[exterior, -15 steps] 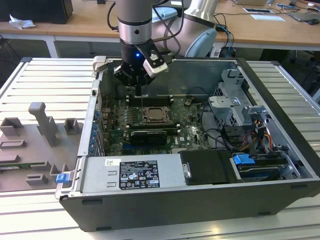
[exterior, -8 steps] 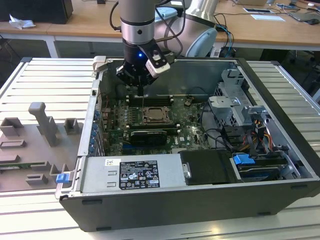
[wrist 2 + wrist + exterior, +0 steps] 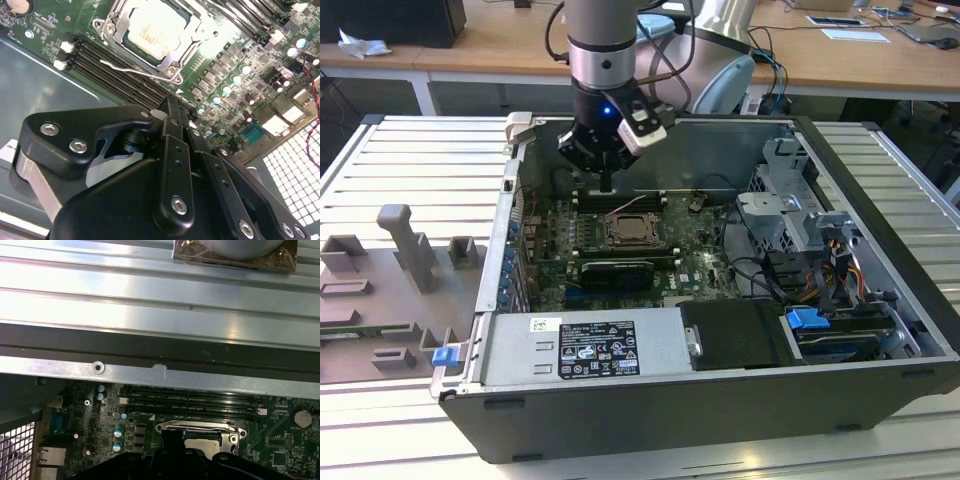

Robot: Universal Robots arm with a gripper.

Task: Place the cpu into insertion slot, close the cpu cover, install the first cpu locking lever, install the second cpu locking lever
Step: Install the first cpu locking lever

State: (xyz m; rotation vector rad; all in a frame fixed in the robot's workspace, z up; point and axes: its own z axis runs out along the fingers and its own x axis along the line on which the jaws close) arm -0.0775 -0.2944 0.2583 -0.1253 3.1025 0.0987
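Ribbed metal table point(image 3: 415, 160), open computer case point(image 3: 620, 420), grey fixtures point(image 3: 408, 250)

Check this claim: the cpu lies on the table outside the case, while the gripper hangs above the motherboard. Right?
No. The second wrist view shows the cpu inside the case, seated under the cpu cover; the gripper does hang above the motherboard.

In the first wrist view the pincer point(image 3: 172, 442) hides part of the cpu cover point(image 3: 200, 428) and most of the cpu point(image 3: 202, 442); in the second wrist view the picture's edge cuts the cpu cover point(image 3: 111, 30), and glare whitens the cpu point(image 3: 150, 27); in the exterior view the insertion slot point(image 3: 636, 232) is too small to tell cover from chip.
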